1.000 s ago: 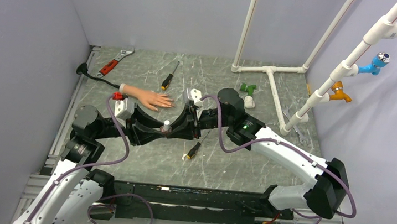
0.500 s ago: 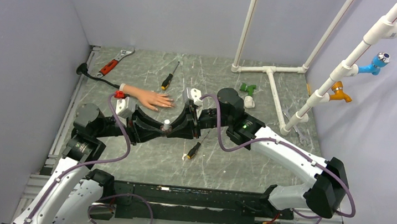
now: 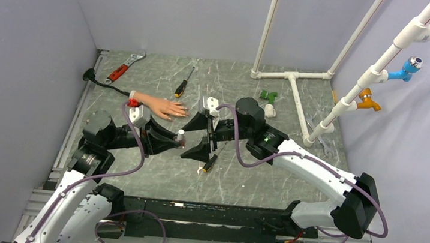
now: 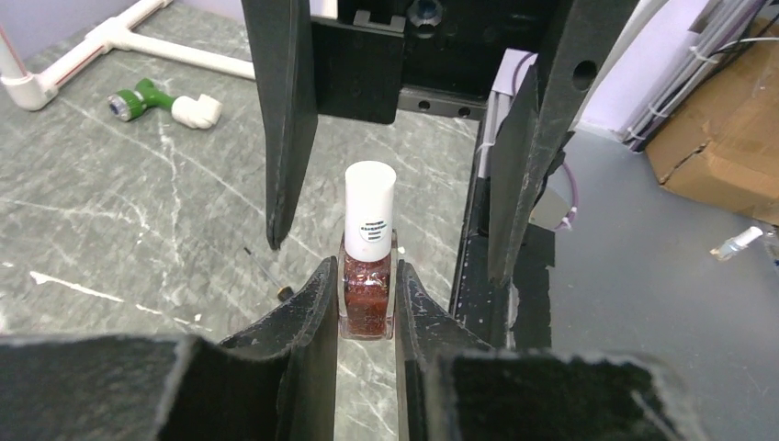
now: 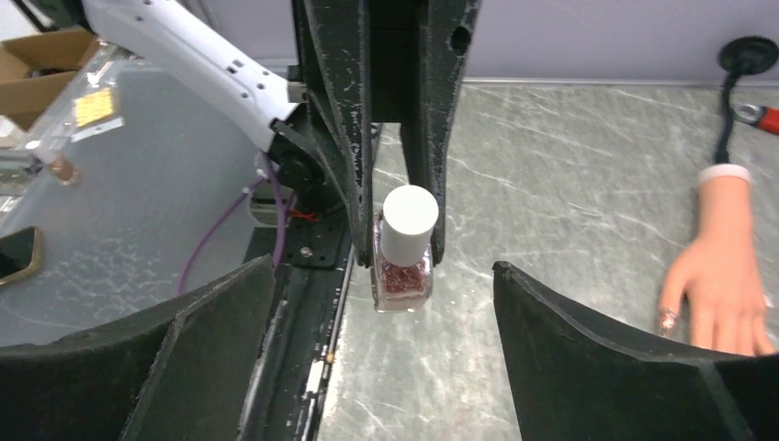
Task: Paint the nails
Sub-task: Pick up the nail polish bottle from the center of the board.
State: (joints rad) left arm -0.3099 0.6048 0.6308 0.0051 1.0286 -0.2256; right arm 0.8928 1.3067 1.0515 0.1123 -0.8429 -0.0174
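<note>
I am pinching the polish bottle point(image 4: 368, 308) upright by its glass base in my left gripper point(image 4: 367, 287), my right gripper point(image 5: 381, 276) gaping wide astride its white cap point(image 5: 409, 223), while farther off the nails point(image 5: 668, 319), tiny and barely resolvable, are lying on the likely soft, light mannequin hand point(image 5: 721, 253), best steadied at its wrist cuff point(image 5: 722, 172).

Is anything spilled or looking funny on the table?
Nothing is spilled. The polish bottle sits upright and capped, pinched in the left tool. One odd bit: one nail on the rubber hand looks glittery. I can't make out the others.
</note>
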